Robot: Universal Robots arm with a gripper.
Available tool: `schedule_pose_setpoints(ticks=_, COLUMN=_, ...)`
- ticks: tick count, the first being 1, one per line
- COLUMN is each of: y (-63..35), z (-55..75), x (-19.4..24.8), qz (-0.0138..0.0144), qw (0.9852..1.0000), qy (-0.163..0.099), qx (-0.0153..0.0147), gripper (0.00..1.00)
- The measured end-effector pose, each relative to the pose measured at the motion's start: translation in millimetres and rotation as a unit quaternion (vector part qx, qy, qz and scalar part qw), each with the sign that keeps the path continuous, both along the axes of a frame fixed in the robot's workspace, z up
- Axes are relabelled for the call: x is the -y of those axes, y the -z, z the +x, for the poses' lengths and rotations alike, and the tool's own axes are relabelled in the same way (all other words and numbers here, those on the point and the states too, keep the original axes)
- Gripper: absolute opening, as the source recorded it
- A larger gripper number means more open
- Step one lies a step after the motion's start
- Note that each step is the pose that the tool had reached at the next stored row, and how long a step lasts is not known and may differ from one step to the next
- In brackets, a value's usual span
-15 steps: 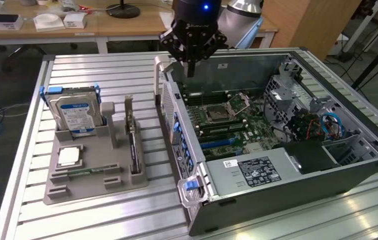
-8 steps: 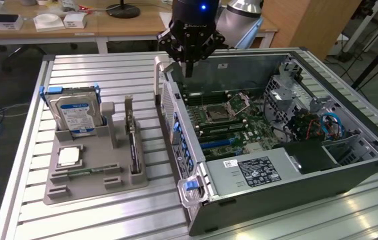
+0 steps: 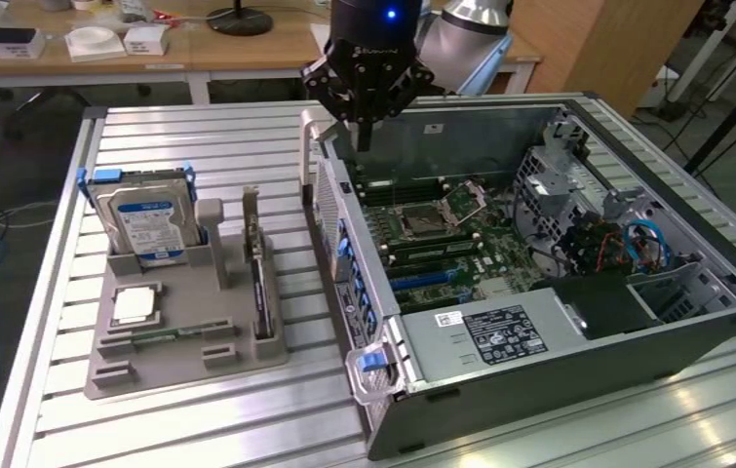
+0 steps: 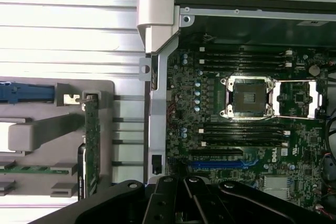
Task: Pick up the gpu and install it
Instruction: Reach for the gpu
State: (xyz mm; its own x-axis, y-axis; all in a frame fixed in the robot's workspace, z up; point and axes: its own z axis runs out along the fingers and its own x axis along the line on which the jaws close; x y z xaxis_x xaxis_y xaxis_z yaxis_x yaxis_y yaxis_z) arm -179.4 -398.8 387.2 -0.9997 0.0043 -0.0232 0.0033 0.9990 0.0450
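Note:
The gpu (image 3: 258, 273) is a thin dark card standing on its long edge in a slot of the grey holder (image 3: 185, 366), at the exterior view's left of the open computer case (image 3: 576, 322). In the wrist view the gpu (image 4: 92, 145) appears edge-on, with green board showing. My gripper (image 3: 363, 136) hangs above the case's far left corner, well apart from the card. Its fingers are shut together and hold nothing. The motherboard (image 4: 236, 129) lies exposed inside the case, with a blue slot (image 4: 220, 164) below the processor socket (image 4: 247, 97).
The holder also carries an upright silver hard drive (image 3: 146, 222) with blue rails, a square processor chip (image 3: 134, 305) and a memory stick (image 3: 166, 334). Everything rests on a ribbed aluminium table (image 3: 212, 136). Cables and a power supply (image 3: 498, 336) fill the case's front.

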Motion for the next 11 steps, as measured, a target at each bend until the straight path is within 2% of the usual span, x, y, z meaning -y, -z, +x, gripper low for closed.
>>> schedule_pose_setpoints(ticks=11, y=0.4, z=-4.6, x=0.0, qz=0.0000, qw=1.0000, qy=0.000, qx=0.0000, gripper=0.11)
